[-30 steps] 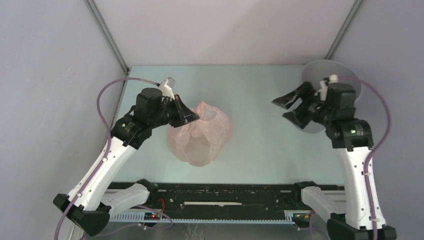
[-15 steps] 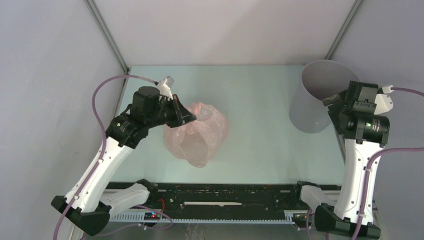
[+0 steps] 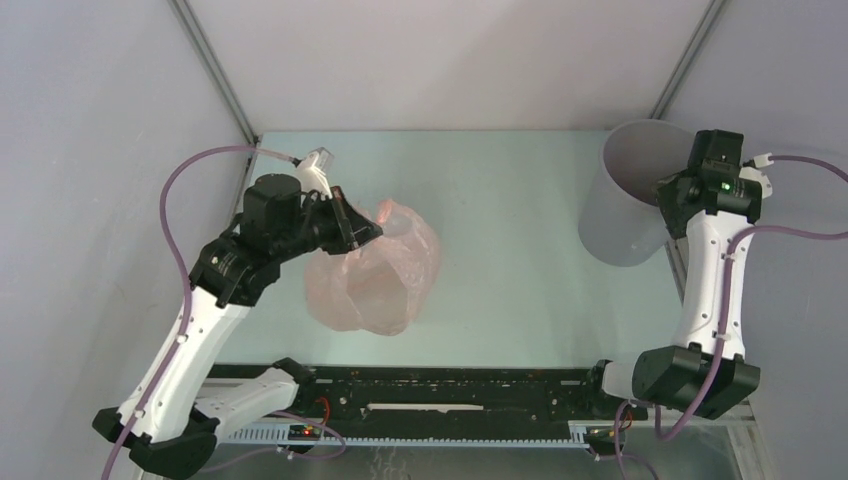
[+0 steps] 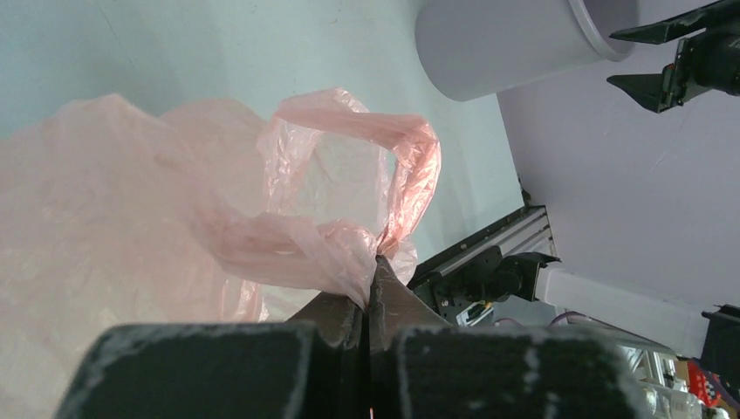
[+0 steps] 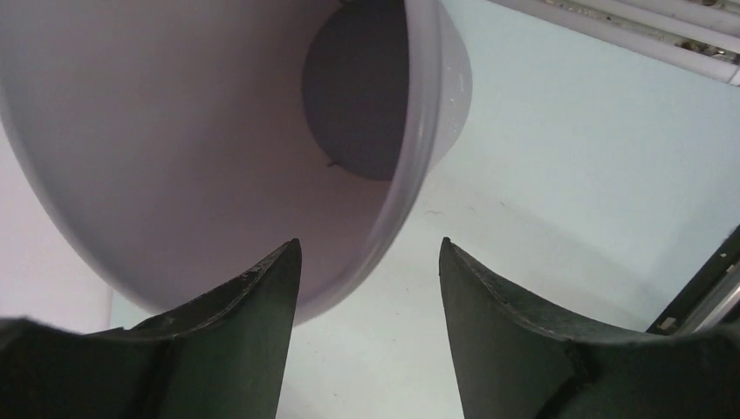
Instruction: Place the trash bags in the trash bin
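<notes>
The pale-pink trash bag (image 3: pixel 372 275) hangs wrinkled and floppy over the left middle of the table. My left gripper (image 3: pixel 367 227) is shut on a bunched fold at the bag's top, next to a handle loop. The left wrist view shows the bag (image 4: pixel 166 201) pinched at the fingertips of that gripper (image 4: pixel 372 266). The light-grey trash bin (image 3: pixel 625 205) stands at the far right and is empty inside (image 5: pixel 174 131). My right gripper (image 3: pixel 670 195) is open at the bin's right rim. In the right wrist view that gripper (image 5: pixel 370 249) straddles the rim (image 5: pixel 417 148) without touching it.
Grey enclosure walls stand close on the left, right and back. A black rail (image 3: pixel 450 395) with the arm bases runs along the near edge. The bin (image 4: pixel 506 39) and the right gripper (image 4: pixel 676 61) show in the left wrist view's top right.
My left gripper has moved left and up with the bag in it. My right arm has swung from in front of the bin to its right rim.
</notes>
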